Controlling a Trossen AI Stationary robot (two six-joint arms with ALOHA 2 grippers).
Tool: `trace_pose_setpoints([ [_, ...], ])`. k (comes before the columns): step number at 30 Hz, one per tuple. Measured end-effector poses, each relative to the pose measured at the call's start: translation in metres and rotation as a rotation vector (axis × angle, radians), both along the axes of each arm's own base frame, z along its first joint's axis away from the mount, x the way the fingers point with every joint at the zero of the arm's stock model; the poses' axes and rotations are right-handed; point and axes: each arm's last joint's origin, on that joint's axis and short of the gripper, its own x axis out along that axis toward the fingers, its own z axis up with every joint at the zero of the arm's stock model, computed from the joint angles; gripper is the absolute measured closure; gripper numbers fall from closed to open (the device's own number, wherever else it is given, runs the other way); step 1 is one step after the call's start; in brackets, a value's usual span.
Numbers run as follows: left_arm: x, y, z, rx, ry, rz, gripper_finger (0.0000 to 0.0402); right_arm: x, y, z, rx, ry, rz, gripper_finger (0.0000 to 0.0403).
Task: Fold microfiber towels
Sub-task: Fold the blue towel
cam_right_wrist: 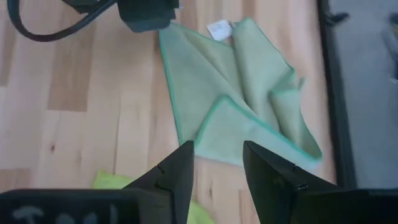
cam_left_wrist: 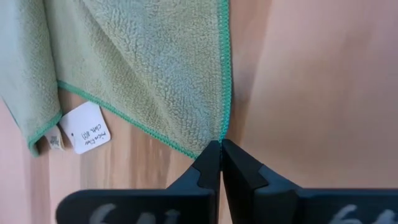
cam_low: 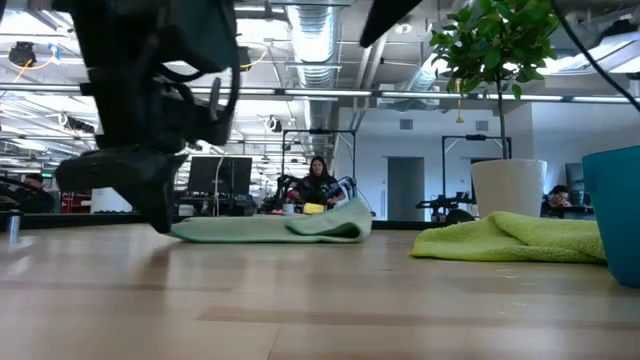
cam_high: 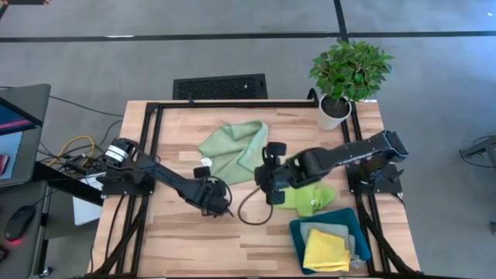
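From above, the sage green towel [cam_high: 235, 149] lies rumpled on the wooden tabletop [cam_high: 178, 240] a little toward twelve o'clock of its middle. The left gripper [cam_high: 203, 170] sits at the towel's seven o'clock corner, and the right gripper [cam_high: 271, 173] hangs just off its four o'clock edge. A lime green towel [cam_high: 310, 197] lies bunched under the right arm, and at five o'clock a teal tray [cam_high: 298, 232] holds a yellow towel [cam_high: 327, 251] on top of a grey-blue towel [cam_high: 335, 232]. A potted plant [cam_high: 346, 76] stands at the one o'clock corner. From table height, the sage green towel [cam_low: 275, 228] lies flat and low, the lime green towel [cam_low: 520, 238] is heaped to the right beside the tray's wall [cam_low: 618, 215], and a person [cam_low: 318, 184] sits far back in the room. The left wrist camera shows the left gripper [cam_left_wrist: 221, 155] with its fingers [cam_left_wrist: 205, 171] pressed together, pinching the corner of the sage green towel [cam_left_wrist: 149, 68]; a white label [cam_left_wrist: 86, 127] lies beside the hem. The right wrist camera shows the right gripper [cam_right_wrist: 217, 163] with fingers [cam_right_wrist: 177, 171] apart and holding nothing, above the sage green towel [cam_right_wrist: 233, 102], with a scrap of the lime green towel [cam_right_wrist: 112, 181] nearby.
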Motion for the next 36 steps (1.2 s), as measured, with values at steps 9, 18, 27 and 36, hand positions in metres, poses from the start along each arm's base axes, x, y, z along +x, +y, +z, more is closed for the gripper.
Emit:
trace_pose_setpoints([
  [9, -0.006, -0.013, 0.002, 0.0, -0.012, -0.013, 0.0401, 0.023, -0.035, -0.055, 0.081, -0.063, 0.138, 0.0242],
  [18, -0.009, -0.014, 0.011, -0.019, -0.056, 0.032, 0.0401, 0.028, -0.054, -0.104, 0.073, -0.267, 0.218, 0.0242],
  [27, -0.008, -0.014, 0.012, -0.02, -0.058, 0.033, 0.0401, 0.012, -0.061, -0.144, 0.061, -0.348, 0.222, 0.0242],
  [36, -0.008, -0.014, 0.012, -0.021, -0.059, 0.036, 0.0401, 0.02, -0.075, -0.176, 0.056, -0.394, 0.197, 0.0242],
])
